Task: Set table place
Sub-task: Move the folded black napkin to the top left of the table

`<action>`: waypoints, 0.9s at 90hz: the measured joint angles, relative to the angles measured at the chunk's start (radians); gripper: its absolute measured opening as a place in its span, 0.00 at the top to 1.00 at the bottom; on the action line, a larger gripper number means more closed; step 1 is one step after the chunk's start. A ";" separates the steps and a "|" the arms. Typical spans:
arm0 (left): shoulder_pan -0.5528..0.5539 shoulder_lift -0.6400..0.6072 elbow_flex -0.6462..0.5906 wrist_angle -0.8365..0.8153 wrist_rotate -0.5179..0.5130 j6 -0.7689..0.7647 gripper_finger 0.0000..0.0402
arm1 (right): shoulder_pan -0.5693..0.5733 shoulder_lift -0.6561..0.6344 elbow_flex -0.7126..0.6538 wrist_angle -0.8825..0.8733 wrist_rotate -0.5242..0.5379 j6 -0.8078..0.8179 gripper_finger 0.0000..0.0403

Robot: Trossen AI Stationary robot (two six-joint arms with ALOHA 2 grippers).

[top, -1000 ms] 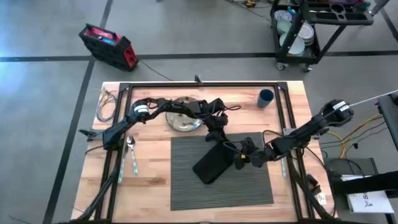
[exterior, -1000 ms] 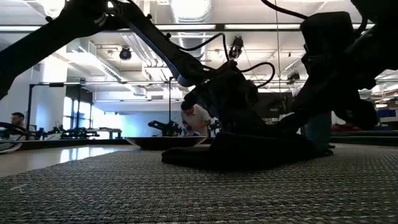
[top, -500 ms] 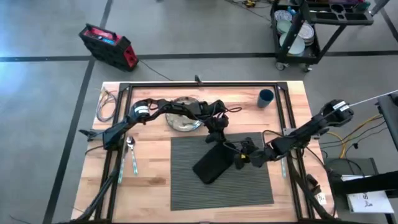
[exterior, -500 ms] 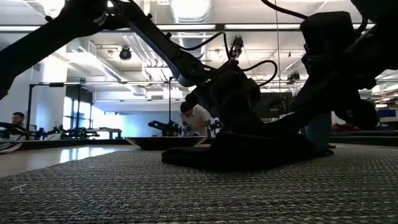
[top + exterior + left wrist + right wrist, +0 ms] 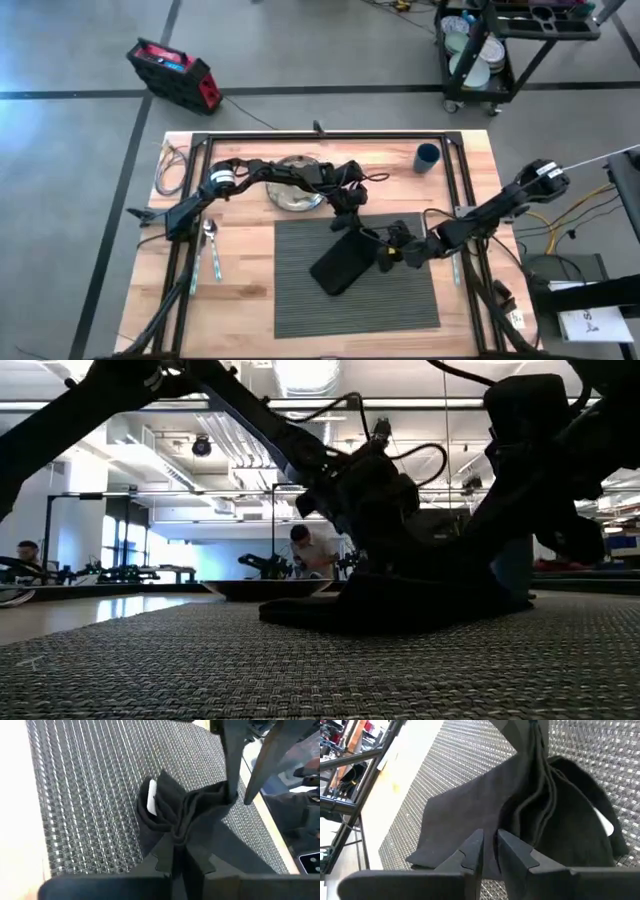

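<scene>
The dark grey ribbed placemat lies on the wooden table. A black cloth napkin lies on it at a slant, a white tag showing near its far end. My left gripper reaches in from the far left and is shut on the napkin's far end. My right gripper comes from the right and is shut on the napkin's right side. In the low view the napkin is a low dark mound under both arms. My left gripper pinches the napkin's far end between its two fingers, coming slanting down from the far side. The cloth is bunched into several folds there. The rest of the napkin lies on the placemat. My right gripper pinches the napkin's right edge between its two fingers, coming low from the table's right. Folds run from there toward the other gripper. One layer or several, I cannot tell. The cloth beyond lies on the placemat.
A metal plate stands just beyond the placemat's far left corner. A blue cup is at the far right. A spoon and a fork lie left of the mat; cables lie at the far left corner.
My left gripper has shut on the napkin's far end and gathered the cloth into folds there. In the low view its body stands a little higher and tipped. My right gripper has kept its place on the napkin's right side.
</scene>
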 joint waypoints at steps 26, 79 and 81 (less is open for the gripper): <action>-0.019 -0.085 0.001 -0.131 -0.149 0.024 1.00 | 0.000 -0.117 0.000 -0.053 0.028 -0.113 0.86; -0.098 -0.286 -0.002 -0.599 -0.731 -0.081 1.00 | 0.000 -0.279 0.000 -0.296 0.030 -0.193 0.91; -0.098 -0.297 -0.007 -0.617 -0.751 -0.092 1.00 | 0.000 -0.279 0.000 -0.298 0.030 -0.196 0.92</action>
